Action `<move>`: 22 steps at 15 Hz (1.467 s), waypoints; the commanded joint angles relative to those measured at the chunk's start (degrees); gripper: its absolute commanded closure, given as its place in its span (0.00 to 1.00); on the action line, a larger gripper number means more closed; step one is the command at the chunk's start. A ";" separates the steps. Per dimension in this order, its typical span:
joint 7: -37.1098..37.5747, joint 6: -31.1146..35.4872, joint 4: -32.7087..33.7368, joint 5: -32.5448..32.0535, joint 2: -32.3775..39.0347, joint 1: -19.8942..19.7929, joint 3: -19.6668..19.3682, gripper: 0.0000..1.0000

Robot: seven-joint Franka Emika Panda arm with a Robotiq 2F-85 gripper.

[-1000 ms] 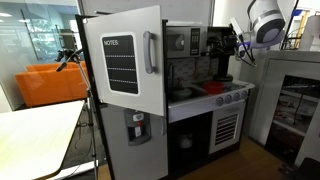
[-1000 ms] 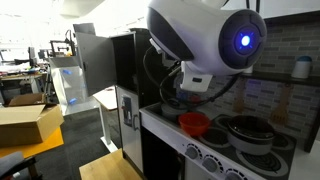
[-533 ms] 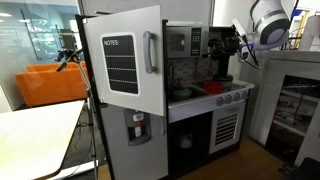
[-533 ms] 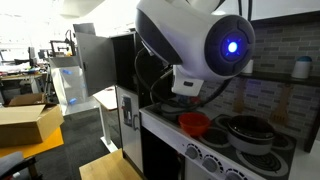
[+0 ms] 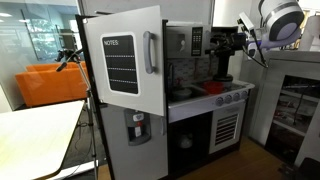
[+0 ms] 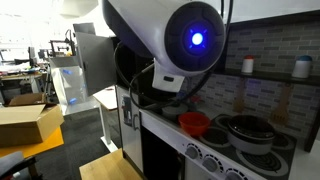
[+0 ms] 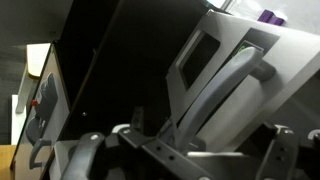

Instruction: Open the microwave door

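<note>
The toy microwave [image 5: 181, 41] sits above the play-kitchen counter, with a silver-grey front, a dark window and a small button panel [image 5: 196, 40]. My black gripper [image 5: 222, 42] hangs just in front of its right side. In the wrist view the microwave door [image 7: 205, 52] fills the right half, tilted, with its grey bar handle [image 7: 232, 80] running down between my two fingers. My gripper [image 7: 205, 142] is open, one finger on each side of the handle's lower end, not closed on it. In an exterior view my arm [image 6: 180, 40] hides the microwave.
The large white door with the NOTES board [image 5: 122, 62] stands open left of the microwave. A red pot [image 6: 193, 123] and dark pans [image 6: 245, 130] sit on the stove below. A white oven [image 5: 226, 128] is under the counter. A shelf unit [image 5: 295, 100] stands to the right.
My arm's upper joints have swung sideways, right in one exterior view and left in the other. The gripper stays at the microwave front. The door has swung further open.
</note>
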 commanded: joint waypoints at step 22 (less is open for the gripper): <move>-0.54 2.76 -18.56 -4.07 -15.08 2.01 -0.05 0.00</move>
